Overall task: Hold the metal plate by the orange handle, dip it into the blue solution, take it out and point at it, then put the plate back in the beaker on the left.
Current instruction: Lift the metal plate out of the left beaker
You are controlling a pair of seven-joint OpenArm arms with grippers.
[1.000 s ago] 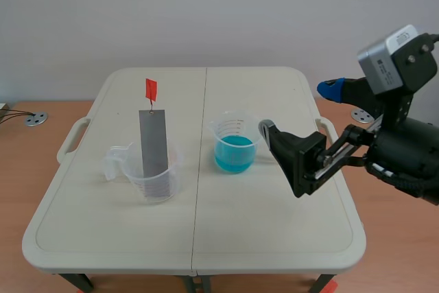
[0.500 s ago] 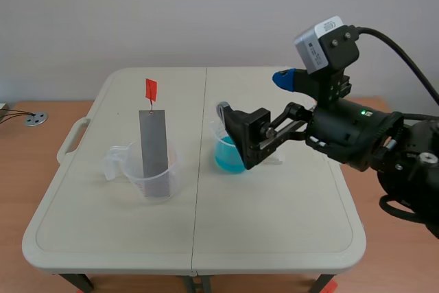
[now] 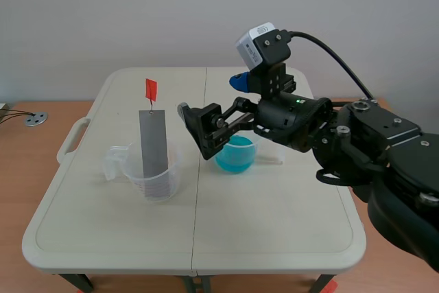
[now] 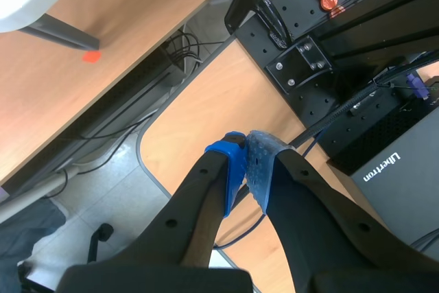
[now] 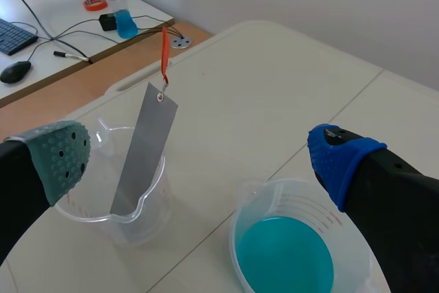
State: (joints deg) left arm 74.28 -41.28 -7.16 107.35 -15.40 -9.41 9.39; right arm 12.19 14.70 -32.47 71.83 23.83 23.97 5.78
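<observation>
Scene view shows my right claw [image 3: 210,95] in the air over the middle of the tabletop [image 3: 274,224], its 2 fingers spread wide with nothing between them. It hangs just above the right beaker [image 3: 233,162], nose turned left toward the plate [image 3: 153,145].

The plate stands in the left beaker [image 3: 163,184], lower end inside, leaning a little against the rim. That prop keeps the orange handle [image 3: 150,89] poking up clear at the top, so I can pinch it without touching the beaker. The solution [image 3: 235,154] sits in the right beaker, near the left one, so I judge the dip to be a short carry.

From the right wrist, the handle [image 5: 164,53] lies ahead of the claw [image 5: 199,156], well apart from both pads. The grab has not begun. I would go further left and close across that thin tab.

My left claw [image 4: 243,149] has its 2 fingers pressed together on nothing. It is parked off the tabletop over the wooden board of my stand, I judge to stay out of the way.
</observation>
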